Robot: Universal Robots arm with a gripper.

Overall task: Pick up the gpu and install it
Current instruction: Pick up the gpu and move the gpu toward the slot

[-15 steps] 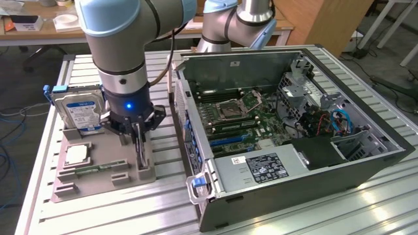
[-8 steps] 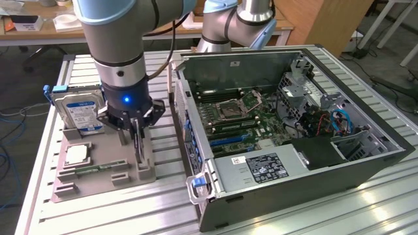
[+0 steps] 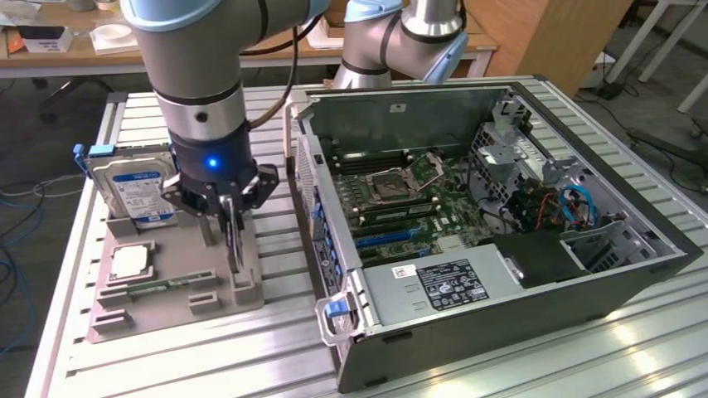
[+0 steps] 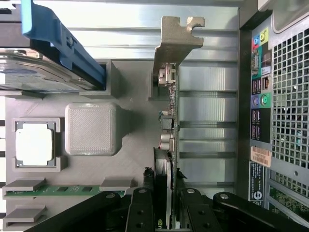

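The gpu [image 3: 234, 246] is a thin black card standing on edge in the grey parts holder [image 3: 210, 303], at the side nearest the computer case. In the wrist view the gpu [image 4: 170, 99] is seen edge-on, with its metal end bracket [image 4: 172, 43] at the far end. My gripper [image 3: 227, 217] hangs straight above it, and the fingers [image 4: 143, 205] press on both faces of the card's near end, so the gripper [image 4: 165, 195] is shut on the gpu. Whether the card has left its slot I cannot tell.
The holder also carries a silver hard drive [image 3: 133, 189] with a blue caddy, a CPU [image 3: 129, 261] and a green memory stick [image 3: 166, 287]. The open computer case [image 3: 619, 274] lies at the exterior view's right, motherboard [image 3: 399, 195] exposed, its rear panel [image 4: 263, 121] close beside the card.
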